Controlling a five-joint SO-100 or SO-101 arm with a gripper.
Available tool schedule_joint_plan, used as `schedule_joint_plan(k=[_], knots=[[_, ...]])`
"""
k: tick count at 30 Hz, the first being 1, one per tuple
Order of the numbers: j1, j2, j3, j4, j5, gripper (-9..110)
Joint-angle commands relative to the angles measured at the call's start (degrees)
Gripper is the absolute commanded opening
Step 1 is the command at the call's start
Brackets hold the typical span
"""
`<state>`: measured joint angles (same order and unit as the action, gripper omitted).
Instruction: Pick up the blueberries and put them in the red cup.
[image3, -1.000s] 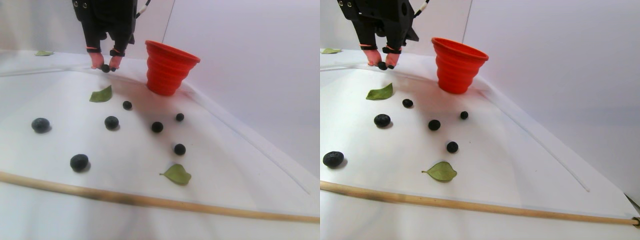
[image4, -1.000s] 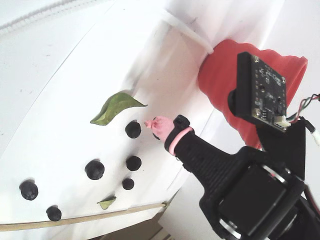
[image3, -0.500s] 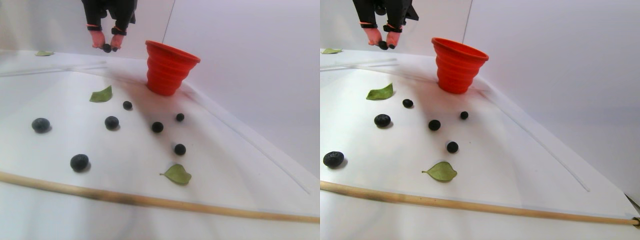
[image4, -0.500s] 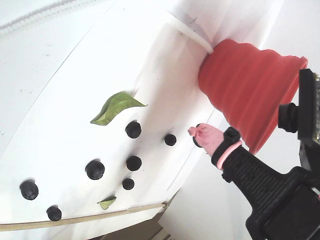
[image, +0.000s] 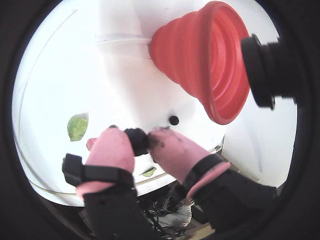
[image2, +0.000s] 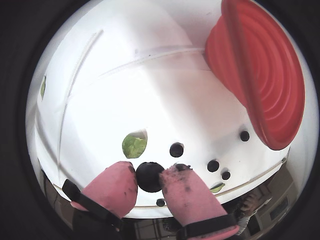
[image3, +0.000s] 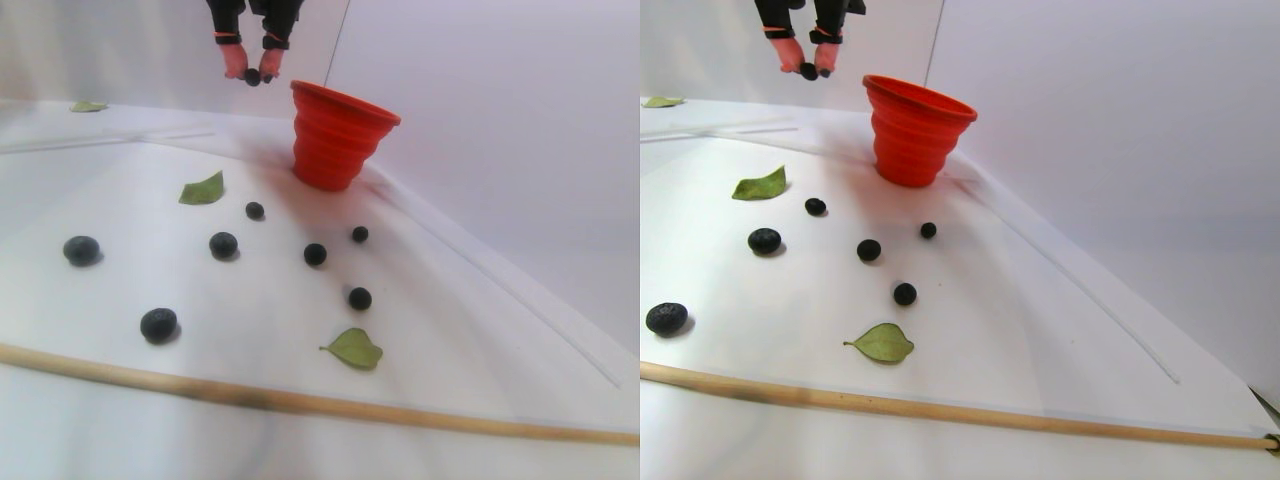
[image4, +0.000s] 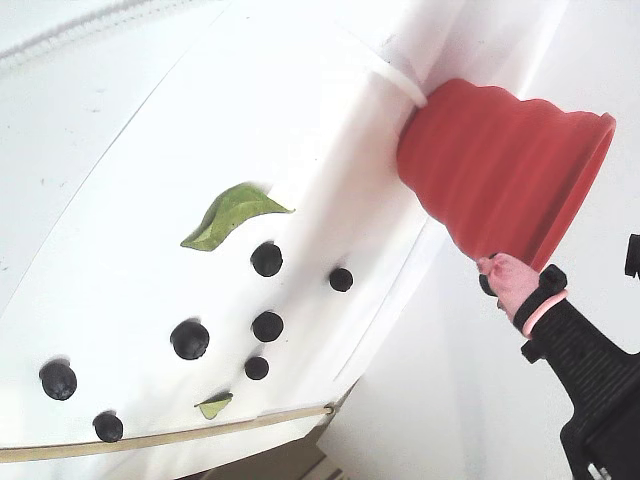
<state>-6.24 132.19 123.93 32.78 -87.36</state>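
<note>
One round berry (image2: 149, 176) between pink fingertips (image2: 112, 186)

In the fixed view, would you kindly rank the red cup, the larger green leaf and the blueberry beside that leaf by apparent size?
Largest to smallest:
1. red cup
2. larger green leaf
3. blueberry

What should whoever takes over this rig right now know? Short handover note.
Gripper: shut on one blueberry, pinched between the pink fingers, raised off the table near the red cup's rim, to the left of it in the stereo pair view, not yet over the opening.
Cup: upright at the far side of the white table.
Done: one berry lifted.
Left: drop it in, then collect the loose blueberries; seven show on the table, among green leaves.
</note>
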Motion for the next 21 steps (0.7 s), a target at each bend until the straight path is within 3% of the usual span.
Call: schedule_joint_plan(k=[1,21], knots=[[2.55,6.33,-5.01,-0.62,-1.05,9],[10.55,3.96,-11.69,-3.78,-2.90,9]])
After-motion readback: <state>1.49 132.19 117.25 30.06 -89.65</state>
